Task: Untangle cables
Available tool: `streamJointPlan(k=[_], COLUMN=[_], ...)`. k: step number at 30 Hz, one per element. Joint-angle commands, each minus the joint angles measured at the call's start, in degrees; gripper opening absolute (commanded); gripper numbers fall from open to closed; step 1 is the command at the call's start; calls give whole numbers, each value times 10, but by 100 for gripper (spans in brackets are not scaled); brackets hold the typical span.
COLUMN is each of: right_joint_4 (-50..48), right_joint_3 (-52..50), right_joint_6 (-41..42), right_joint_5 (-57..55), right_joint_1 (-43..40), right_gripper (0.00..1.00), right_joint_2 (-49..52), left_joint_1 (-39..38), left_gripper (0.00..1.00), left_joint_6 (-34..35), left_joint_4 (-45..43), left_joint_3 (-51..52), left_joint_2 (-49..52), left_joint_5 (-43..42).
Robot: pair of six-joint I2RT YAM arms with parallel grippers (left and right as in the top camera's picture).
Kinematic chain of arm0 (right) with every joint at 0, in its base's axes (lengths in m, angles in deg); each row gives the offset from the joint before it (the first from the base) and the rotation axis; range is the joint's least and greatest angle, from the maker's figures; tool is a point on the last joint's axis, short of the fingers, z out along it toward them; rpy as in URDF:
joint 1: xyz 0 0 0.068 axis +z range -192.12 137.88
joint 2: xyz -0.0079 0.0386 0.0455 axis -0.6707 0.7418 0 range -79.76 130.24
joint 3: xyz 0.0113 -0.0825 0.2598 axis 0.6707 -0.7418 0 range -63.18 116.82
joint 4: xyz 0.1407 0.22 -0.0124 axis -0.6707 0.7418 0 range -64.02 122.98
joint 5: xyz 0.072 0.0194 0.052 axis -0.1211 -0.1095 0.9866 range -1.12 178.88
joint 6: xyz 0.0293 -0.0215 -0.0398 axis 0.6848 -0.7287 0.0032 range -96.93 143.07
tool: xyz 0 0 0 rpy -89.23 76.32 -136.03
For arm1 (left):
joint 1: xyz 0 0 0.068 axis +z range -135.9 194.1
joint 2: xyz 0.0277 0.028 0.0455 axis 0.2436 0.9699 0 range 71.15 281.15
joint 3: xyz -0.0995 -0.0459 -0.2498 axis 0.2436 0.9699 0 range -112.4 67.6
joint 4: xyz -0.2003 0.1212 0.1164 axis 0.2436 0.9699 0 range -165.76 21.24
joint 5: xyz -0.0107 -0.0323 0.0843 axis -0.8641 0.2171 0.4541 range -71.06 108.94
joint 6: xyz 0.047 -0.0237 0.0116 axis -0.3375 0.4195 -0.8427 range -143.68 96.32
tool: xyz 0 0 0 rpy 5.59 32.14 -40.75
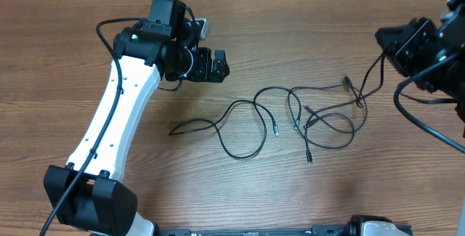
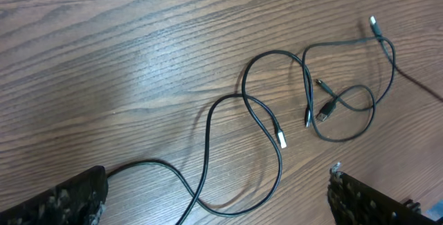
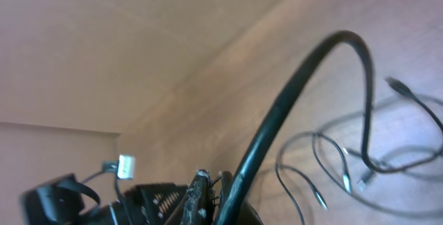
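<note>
Left gripper (image 1: 216,66) hangs wide open and empty over the wooden table (image 1: 73,18), and from its wrist camera I see both fingers spread at the frame's lower corners with nothing between them. The cables (image 1: 256,102) lie flat to its right and nearer to me, sprawled in loose loops whose long axis runs left to right across the middle of the table. A folded bend (image 1: 174,130) sits at the left end, just near-side of this gripper, so I judge the left arm the better placed for it. At the far right, the right gripper (image 1: 385,43) is clamped shut; two strands rise from the right-hand knot up to it, so I take it as pinching those strands. Any pull from me should go leftward, away from that hold.
</note>
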Motion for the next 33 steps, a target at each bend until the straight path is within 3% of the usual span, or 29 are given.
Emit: streamJointPlan(k=[1, 9, 18, 25, 33], right_joint_4=[32, 74, -23, -75, -112], right_joint_3=[13, 21, 50, 50, 49], right_joint_6=[-1, -16, -18, -18, -18], right_joint_5=[-11, 32, 20, -192, -567], right_joint_1=[-1, -1, -1, -1, -1], right_gripper=[4, 4, 4, 4, 4], right_joint_2=[-4, -26, -55, -56, -50], left_joint_1=[-1, -1, -1, -2, -2], left_gripper=[100, 100, 100, 100, 100], left_joint_6=[-3, -3, -3, -3, -3], left_joint_4=[-1, -1, -1, -1, -1], left_joint_3=[-8, -8, -8, -8, -8], left_joint_2=[6, 6, 6, 6, 6], left_joint_5=[4, 4, 4, 4, 4])
